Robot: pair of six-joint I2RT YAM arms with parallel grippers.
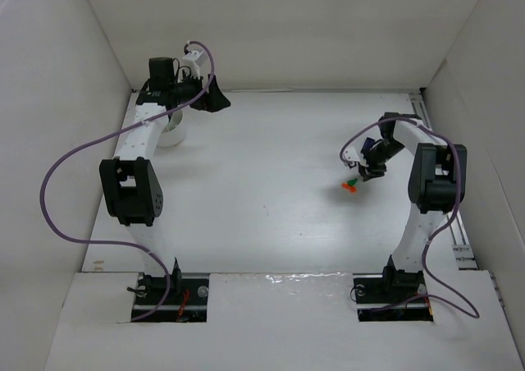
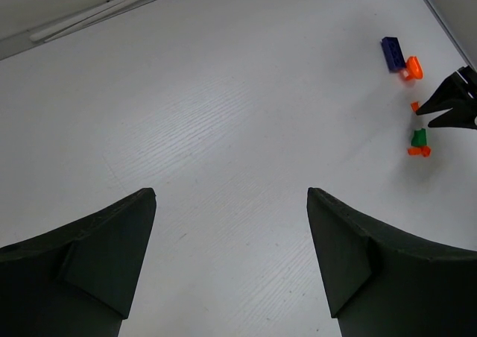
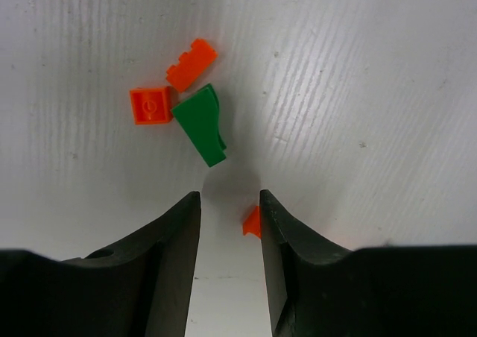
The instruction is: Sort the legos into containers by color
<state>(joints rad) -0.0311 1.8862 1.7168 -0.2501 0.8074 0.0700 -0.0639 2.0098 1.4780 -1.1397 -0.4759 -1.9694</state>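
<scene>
My right gripper [image 3: 229,199] is low over the table with its jaws a small way apart. A tiny orange lego [image 3: 253,221] lies between them against the right finger, partly hidden by it. Just beyond the tips lie a green lego [image 3: 201,124] and two orange legos [image 3: 150,105] [image 3: 191,64]. In the top view the right gripper [image 1: 365,174] stands by the green lego [image 1: 351,180] and an orange one [image 1: 348,187]. My left gripper [image 2: 231,195] is wide open and empty, far back left [image 1: 217,100]. The white bowl [image 1: 172,133] shows partly under the left arm.
The left wrist view also shows a dark blue lego [image 2: 393,54] and a rounded orange lego [image 2: 414,67] at the far right, beyond the right gripper's tips [image 2: 447,107]. White walls enclose the table on three sides. A rail runs along the right edge [image 1: 459,240].
</scene>
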